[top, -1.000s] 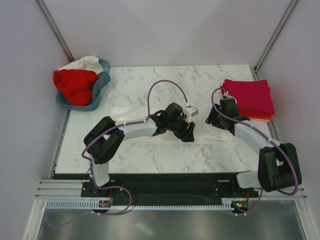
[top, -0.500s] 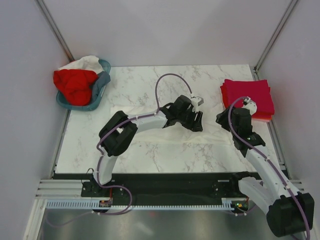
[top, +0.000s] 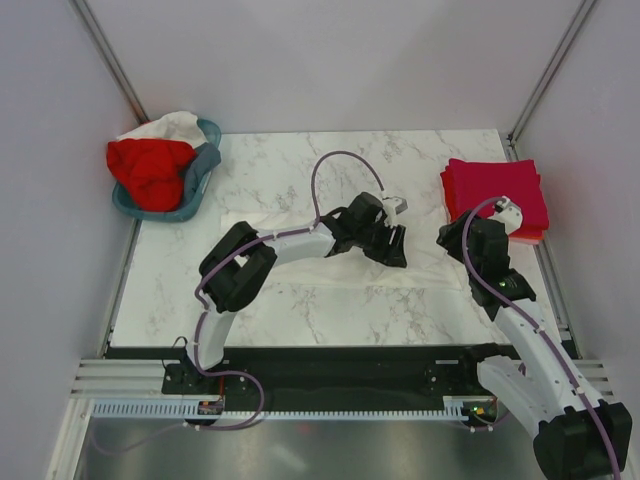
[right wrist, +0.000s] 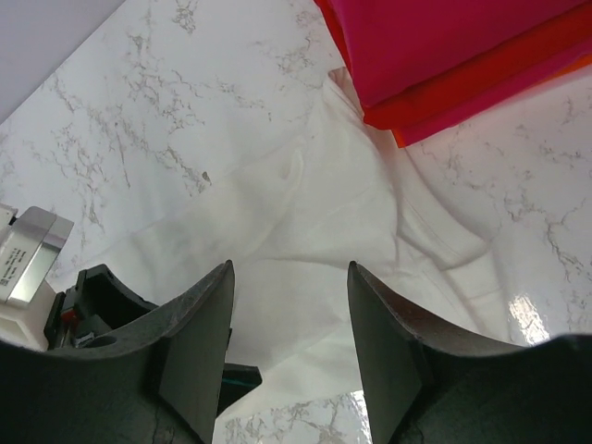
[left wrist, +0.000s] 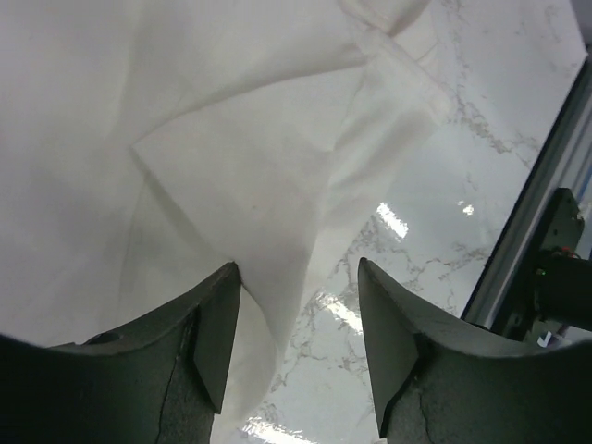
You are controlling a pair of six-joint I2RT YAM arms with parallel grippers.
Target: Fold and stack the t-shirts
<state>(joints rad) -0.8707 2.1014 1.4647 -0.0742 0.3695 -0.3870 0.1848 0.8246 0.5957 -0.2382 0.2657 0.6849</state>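
Note:
A large white t-shirt [top: 430,268] lies spread flat on the marble table. My left gripper [top: 395,250] hangs open just above its right part; in the left wrist view the left gripper [left wrist: 296,268] has a fold and the hem of the white t-shirt [left wrist: 231,157] under its jaws, gripping nothing. My right gripper [top: 452,240] is open too, a little to the right. In the right wrist view the right gripper [right wrist: 289,268] hovers over the white t-shirt [right wrist: 305,213]. A folded stack [top: 497,195] sits at the far right, crimson-pink t-shirt [right wrist: 462,37] on top, red and orange below.
A teal basket [top: 205,170] at the back left holds a crumpled red t-shirt [top: 150,165] and a white cloth [top: 170,125]. The left arm's wrist [right wrist: 83,296] is close beside my right gripper. Grey walls enclose the table on three sides.
The left arm has reached farther right and back over the white shirt. The right arm has raised its gripper and swung its elbow toward the near edge.

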